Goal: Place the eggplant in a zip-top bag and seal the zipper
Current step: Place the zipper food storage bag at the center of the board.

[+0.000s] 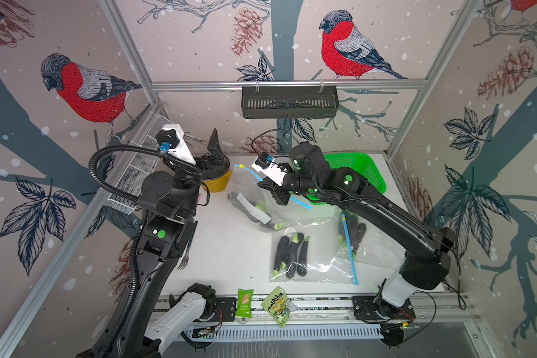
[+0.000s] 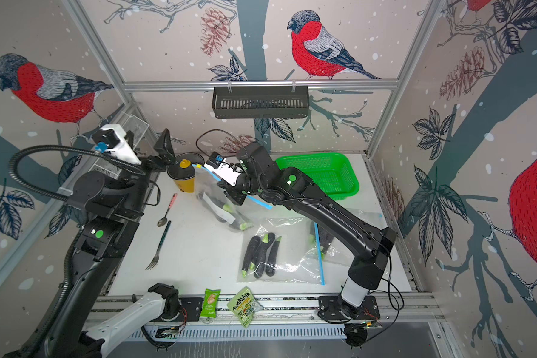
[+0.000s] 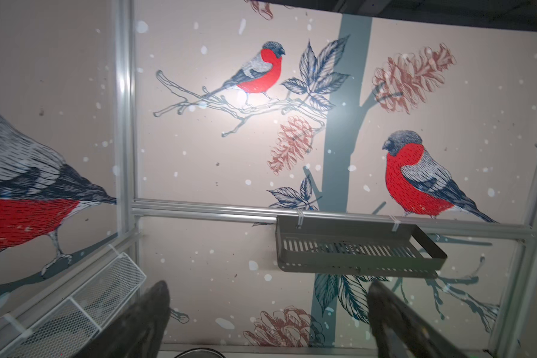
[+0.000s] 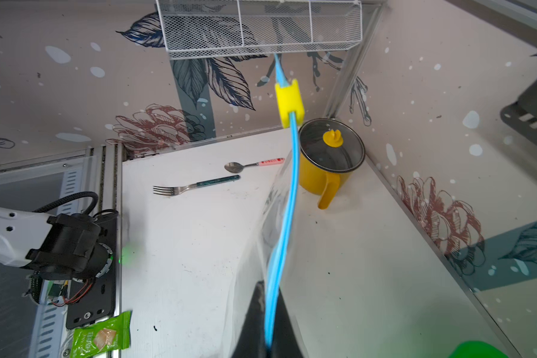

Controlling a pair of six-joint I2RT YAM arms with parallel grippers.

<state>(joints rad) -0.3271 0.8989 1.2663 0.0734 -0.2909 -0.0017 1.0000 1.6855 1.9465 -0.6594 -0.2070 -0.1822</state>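
The right gripper (image 4: 268,291) is shut tight on the blue zipper (image 4: 287,198) of a clear bag (image 1: 245,189). It holds the bag's top up off the table (image 1: 224,254). A yellow slider (image 4: 289,102) sits on the zipper, far from the fingers. Dark eggplants (image 1: 261,206) are down low inside the bag. The bag's bottom looks like it rests on the table, but that is hard to see.

The right arm (image 1: 385,217) reaches high across the table toward the pot (image 1: 217,184).

The left gripper (image 3: 270,322) is wide open and holds nothing. The left arm (image 1: 155,248) is bent up. Its gripper is above the pot and points at the back wall (image 3: 199,155).
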